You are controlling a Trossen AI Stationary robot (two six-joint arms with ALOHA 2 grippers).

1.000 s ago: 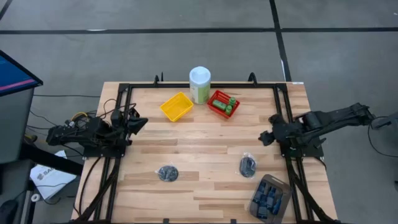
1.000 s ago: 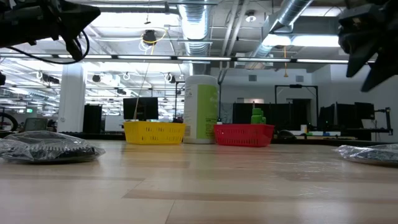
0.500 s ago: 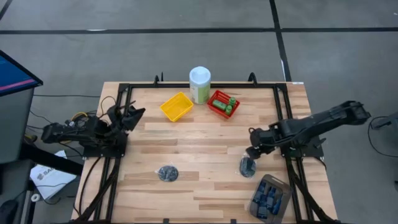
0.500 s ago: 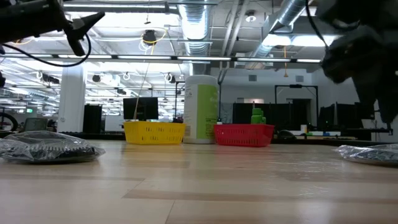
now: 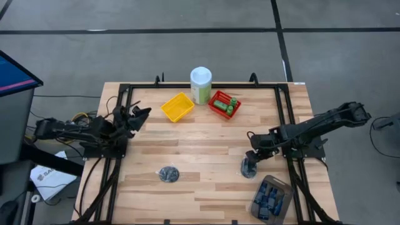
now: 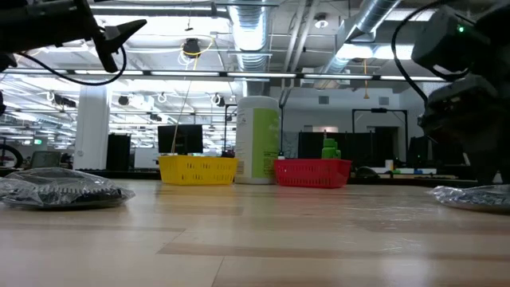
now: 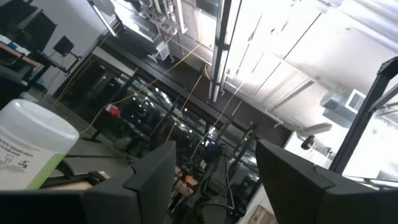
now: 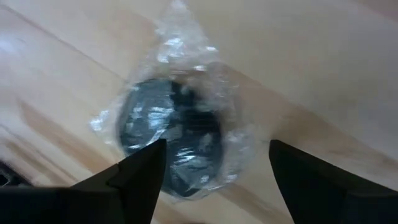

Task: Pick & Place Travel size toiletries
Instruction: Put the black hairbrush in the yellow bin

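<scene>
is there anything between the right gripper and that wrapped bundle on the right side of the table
Nothing visible is in the way. The right gripper hangs open just above the clear-wrapped bundle, and the right wrist view shows the bundle lying alone on bare wood between the two fingers. The left gripper waits far off at the left edge.

two dark fingers [image 7: 149, 180] of the left gripper [image 7: 214, 180] are seen rising from the lower edge, set well apart with an open gap between them. beyond them the view is tilted upward into the room. at one edge, the white lid and pale green body of a tall canister [image 7: 28, 149] are seen, with small printed text on its label. long bright ceiling lights [image 7: 224, 43] and a pale duct [image 7: 311, 127] are shown overhead, with thin yellow cables [image 7: 180, 68] strung across dark framing.
</scene>
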